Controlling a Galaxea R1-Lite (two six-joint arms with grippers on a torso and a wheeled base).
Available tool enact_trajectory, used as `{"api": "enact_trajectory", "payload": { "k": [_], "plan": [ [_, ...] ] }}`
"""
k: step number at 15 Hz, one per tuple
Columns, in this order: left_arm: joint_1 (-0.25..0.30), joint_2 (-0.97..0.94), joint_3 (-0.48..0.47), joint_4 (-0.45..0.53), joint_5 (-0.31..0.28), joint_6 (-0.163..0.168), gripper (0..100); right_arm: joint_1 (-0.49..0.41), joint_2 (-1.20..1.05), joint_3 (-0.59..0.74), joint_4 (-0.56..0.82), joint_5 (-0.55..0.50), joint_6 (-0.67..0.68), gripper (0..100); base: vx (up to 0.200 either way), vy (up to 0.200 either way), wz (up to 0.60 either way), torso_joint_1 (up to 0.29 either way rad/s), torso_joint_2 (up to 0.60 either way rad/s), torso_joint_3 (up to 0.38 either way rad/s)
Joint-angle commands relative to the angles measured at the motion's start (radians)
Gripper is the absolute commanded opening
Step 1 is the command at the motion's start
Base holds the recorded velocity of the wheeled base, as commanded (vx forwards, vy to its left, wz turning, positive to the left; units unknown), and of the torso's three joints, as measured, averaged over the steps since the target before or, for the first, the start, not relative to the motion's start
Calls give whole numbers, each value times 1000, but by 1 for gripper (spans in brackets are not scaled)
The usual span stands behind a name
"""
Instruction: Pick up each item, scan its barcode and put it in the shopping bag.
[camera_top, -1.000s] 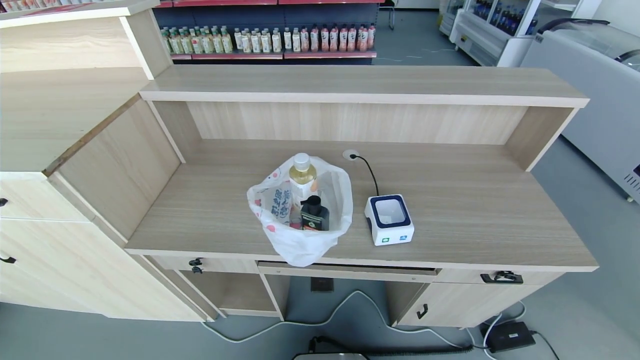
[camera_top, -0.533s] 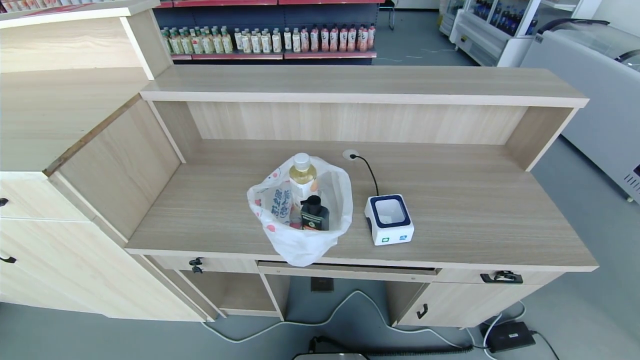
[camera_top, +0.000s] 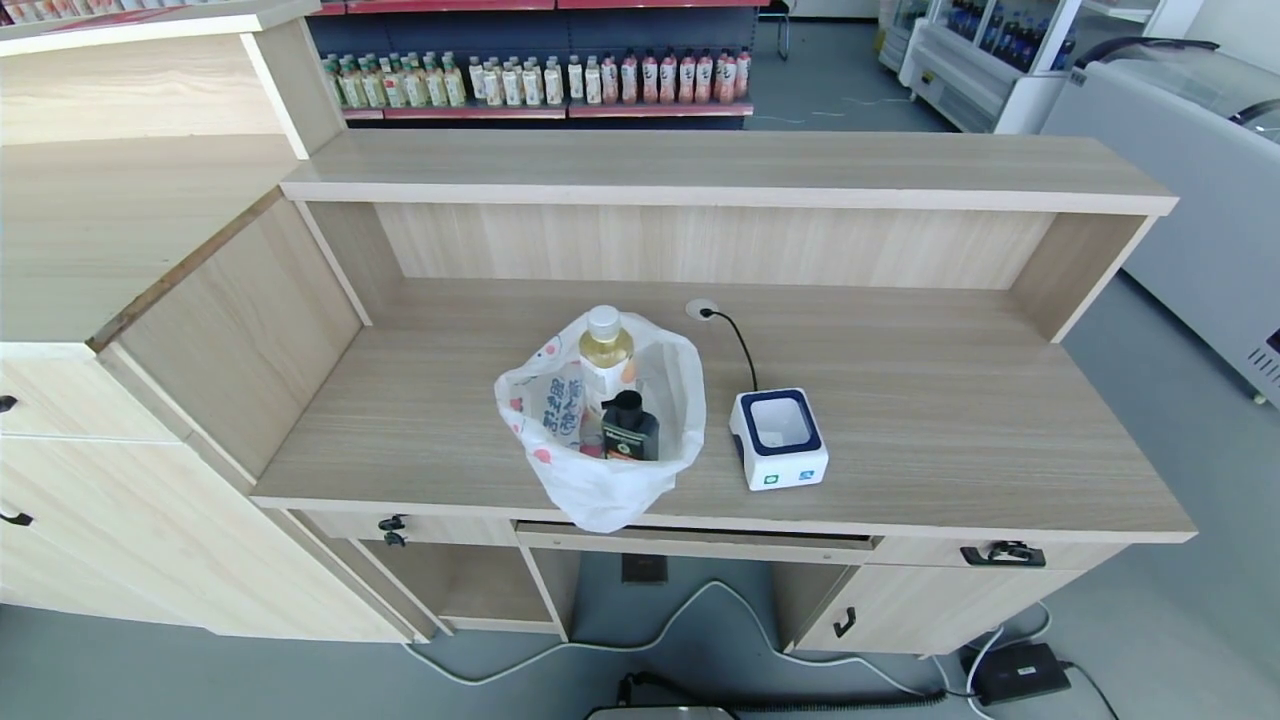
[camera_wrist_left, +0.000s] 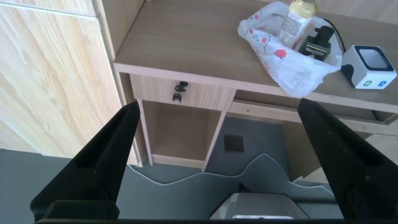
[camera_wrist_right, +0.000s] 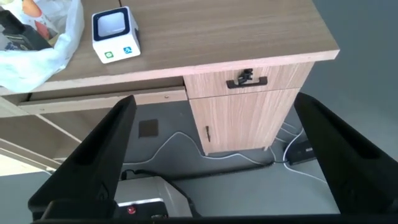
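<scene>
Counter (camera_top: 950, 420) before you: shopping bag (camera_top: 600, 490) holds pale bottle (camera_top: 605, 352) + black bottle (camera_top: 629, 430); scanner (camera_top: 778, 438) at bag's 3 o'clock. L gripper (camera_wrist_left: 217, 106), R gripper (camera_wrist_right: 214, 99) both spread wide.

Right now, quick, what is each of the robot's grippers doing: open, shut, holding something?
Left gripper: open, holding nothing.
Right gripper: open, holding nothing.

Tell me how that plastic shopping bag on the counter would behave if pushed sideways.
The shopping bag looks thin and crumpled, so it would probably buckle rather than slide whole. The tall bottle standing inside might tip with it. The bag bulges past the front edge of the counter, so a nudge that way could spill it.
</scene>
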Motion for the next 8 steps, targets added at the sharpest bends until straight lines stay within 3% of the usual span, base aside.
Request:
{"api": "enact_trajectory", "payload": {
  "k": [1, 8],
  "plan": [
    [0, 0, 0, 0, 1, 0, 100, 2, 2, 0, 1, 0, -1, 100, 0, 0, 0, 0, 0, 0],
    [0, 0, 0, 0, 1, 0, 100, 0, 2, 0, 1, 0, -3, 100, 0, 0, 0, 0, 0, 0]
  ]
}}
